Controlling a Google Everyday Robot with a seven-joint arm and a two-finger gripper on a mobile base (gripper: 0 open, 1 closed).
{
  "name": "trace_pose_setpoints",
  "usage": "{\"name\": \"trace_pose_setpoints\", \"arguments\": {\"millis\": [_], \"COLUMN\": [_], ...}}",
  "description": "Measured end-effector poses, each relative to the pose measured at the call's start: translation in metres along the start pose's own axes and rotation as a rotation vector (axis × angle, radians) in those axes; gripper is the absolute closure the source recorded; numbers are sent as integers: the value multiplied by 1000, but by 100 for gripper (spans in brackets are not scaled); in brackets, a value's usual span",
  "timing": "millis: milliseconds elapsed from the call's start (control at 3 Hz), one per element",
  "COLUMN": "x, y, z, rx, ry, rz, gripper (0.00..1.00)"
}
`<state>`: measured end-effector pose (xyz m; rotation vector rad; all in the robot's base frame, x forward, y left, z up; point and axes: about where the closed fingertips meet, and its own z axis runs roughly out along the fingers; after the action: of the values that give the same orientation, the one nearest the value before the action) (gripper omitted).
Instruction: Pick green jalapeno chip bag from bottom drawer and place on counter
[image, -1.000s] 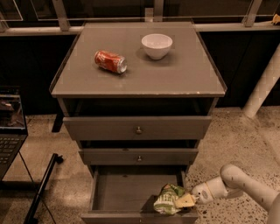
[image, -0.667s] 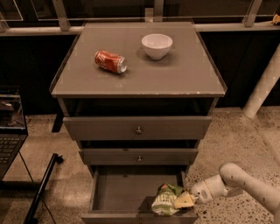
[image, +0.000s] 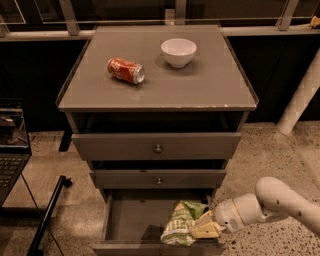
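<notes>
The green jalapeno chip bag (image: 179, 225) hangs crinkled from my gripper above the right front part of the open bottom drawer (image: 134, 220). My gripper (image: 204, 226) reaches in from the right over the drawer's right side, its pale fingers (image: 205, 231) closed against the bag's right edge. The white arm (image: 272, 205) extends off to the lower right. The counter (image: 200, 92) is the grey top of the cabinet above.
A red soda can (image: 125, 70) lies on its side on the counter's left. A white bowl (image: 178, 51) stands at its back right. Two upper drawers (image: 157, 146) are partly pulled out. A laptop (image: 10, 150) is at far left, a white pole (image: 300, 95) at right.
The gripper and the bag have risen from the drawer and shifted slightly left. The counter items have not moved.
</notes>
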<state>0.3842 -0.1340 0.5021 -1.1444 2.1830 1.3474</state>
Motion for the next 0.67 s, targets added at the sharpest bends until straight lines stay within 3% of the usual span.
{"name": "trace_pose_setpoints", "arguments": {"millis": [333,667], "x": [-44,-59], "y": [66,76], "z": [-24,-37], "rx": [63,106], "ry": [20,46], "rz": [-136,-172], "gripper": [100,100]}}
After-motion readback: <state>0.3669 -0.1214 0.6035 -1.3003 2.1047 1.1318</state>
